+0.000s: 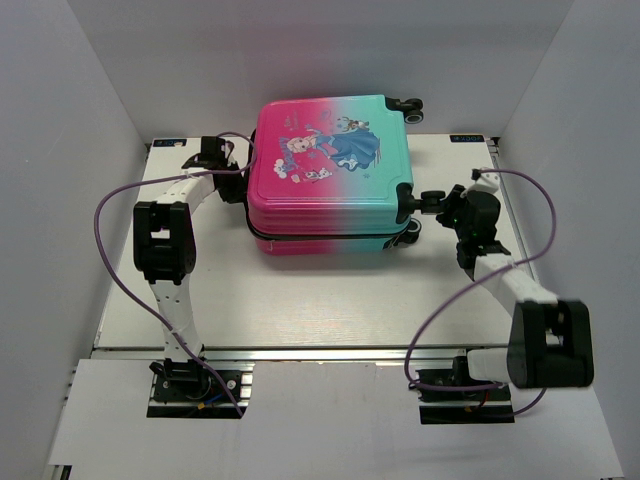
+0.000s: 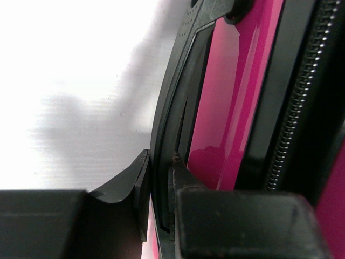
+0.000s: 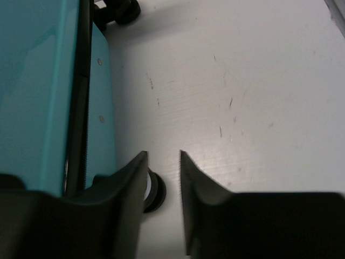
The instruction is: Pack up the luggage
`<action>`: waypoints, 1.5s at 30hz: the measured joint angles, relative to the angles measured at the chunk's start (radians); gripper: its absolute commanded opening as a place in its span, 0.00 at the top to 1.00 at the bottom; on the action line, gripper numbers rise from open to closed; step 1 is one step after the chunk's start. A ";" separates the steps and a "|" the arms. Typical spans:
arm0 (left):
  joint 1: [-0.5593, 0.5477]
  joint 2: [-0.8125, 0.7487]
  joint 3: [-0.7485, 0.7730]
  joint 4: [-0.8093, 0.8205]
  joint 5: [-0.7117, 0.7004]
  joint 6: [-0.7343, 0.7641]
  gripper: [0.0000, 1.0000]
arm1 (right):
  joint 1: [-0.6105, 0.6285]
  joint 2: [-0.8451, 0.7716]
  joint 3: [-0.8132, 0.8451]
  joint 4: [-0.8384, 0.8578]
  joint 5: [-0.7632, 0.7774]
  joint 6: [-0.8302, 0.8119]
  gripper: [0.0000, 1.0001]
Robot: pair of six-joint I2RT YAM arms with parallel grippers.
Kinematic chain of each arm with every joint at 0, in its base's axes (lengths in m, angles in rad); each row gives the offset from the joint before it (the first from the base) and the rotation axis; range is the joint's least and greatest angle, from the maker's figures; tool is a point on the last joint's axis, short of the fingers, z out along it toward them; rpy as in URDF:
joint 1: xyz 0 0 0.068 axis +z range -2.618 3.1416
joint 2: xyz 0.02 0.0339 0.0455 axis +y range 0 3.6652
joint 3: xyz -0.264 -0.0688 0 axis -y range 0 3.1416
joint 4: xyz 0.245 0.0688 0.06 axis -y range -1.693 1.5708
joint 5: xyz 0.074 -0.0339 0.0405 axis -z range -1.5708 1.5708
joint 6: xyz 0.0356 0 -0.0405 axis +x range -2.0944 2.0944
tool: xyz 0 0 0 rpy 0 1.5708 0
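The luggage [image 1: 330, 170] lies flat and closed on the white table [image 1: 330, 300], its shell pink on the left and teal on the right, with a cartoon print on top. My left gripper [image 1: 238, 178] is at its pink left side. In the left wrist view the left gripper [image 2: 160, 162] is shut on a black handle strip [image 2: 167, 108] beside the pink shell [image 2: 226, 108]. My right gripper [image 1: 432, 200] is at the teal right side. In the right wrist view the right gripper [image 3: 163, 156] stands open with nothing between its fingers, above a black wheel [image 3: 157, 195] next to the teal shell [image 3: 38, 81].
White walls enclose the table on the left, back and right. Purple cables [image 1: 110, 250] loop out from both arms. Another black wheel [image 1: 410, 108] sticks out at the luggage's far right corner. Bare table surface [image 3: 242, 97] lies to the right of the luggage.
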 measured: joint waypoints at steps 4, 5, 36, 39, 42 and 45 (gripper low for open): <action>0.009 0.025 0.041 -0.013 0.003 0.032 1.00 | 0.005 -0.193 -0.044 -0.181 0.017 0.037 0.40; 0.011 0.032 0.051 -0.018 0.004 0.037 1.00 | 0.007 -0.221 -0.051 -0.213 0.018 0.037 0.39; 0.036 0.077 0.109 -0.024 0.065 0.069 1.00 | 0.437 -0.181 -0.134 -0.201 0.054 -0.097 0.15; 0.036 0.077 0.108 -0.024 0.065 0.068 1.00 | 0.442 -0.150 -0.134 -0.160 0.059 -0.125 0.22; 0.036 0.077 0.108 -0.024 0.065 0.064 1.00 | 0.444 -0.120 -0.127 -0.146 0.053 -0.144 0.32; 0.036 0.077 0.108 -0.024 0.066 0.062 1.00 | 0.444 -0.101 -0.125 -0.137 0.037 -0.161 0.46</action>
